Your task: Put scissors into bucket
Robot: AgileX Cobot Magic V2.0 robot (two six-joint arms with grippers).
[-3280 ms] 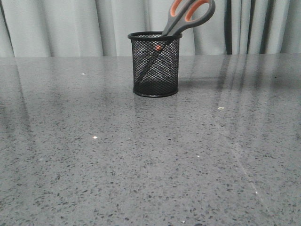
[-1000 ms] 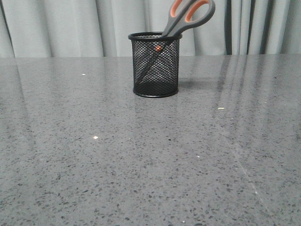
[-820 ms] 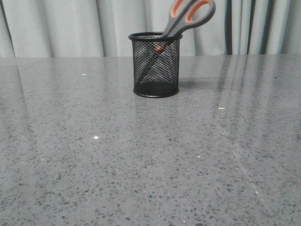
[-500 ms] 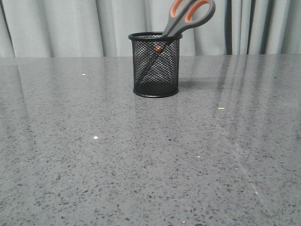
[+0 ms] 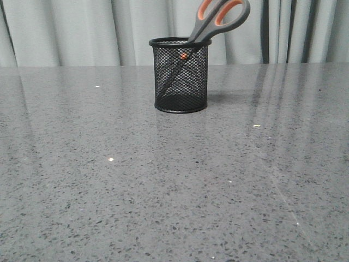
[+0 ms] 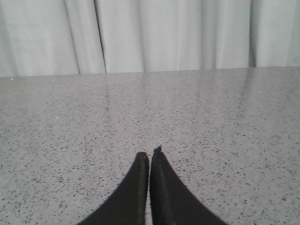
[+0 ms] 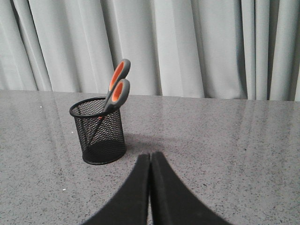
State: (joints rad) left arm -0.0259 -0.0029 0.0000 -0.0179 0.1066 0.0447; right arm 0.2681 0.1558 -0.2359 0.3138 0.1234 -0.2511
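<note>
Front view shows you the scissors leaning inside the bucket; left gripper and right gripper are both pressed together, holding nothing.

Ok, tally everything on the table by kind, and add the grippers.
Scissors: 1, standing blades down in the cup, handles leaning out over the rim.
Black wire-mesh pen cup: 1, upright on the table.
Grippers: 2, left gripper and right gripper, both shut and holding nothing.
Total: 4.
</note>
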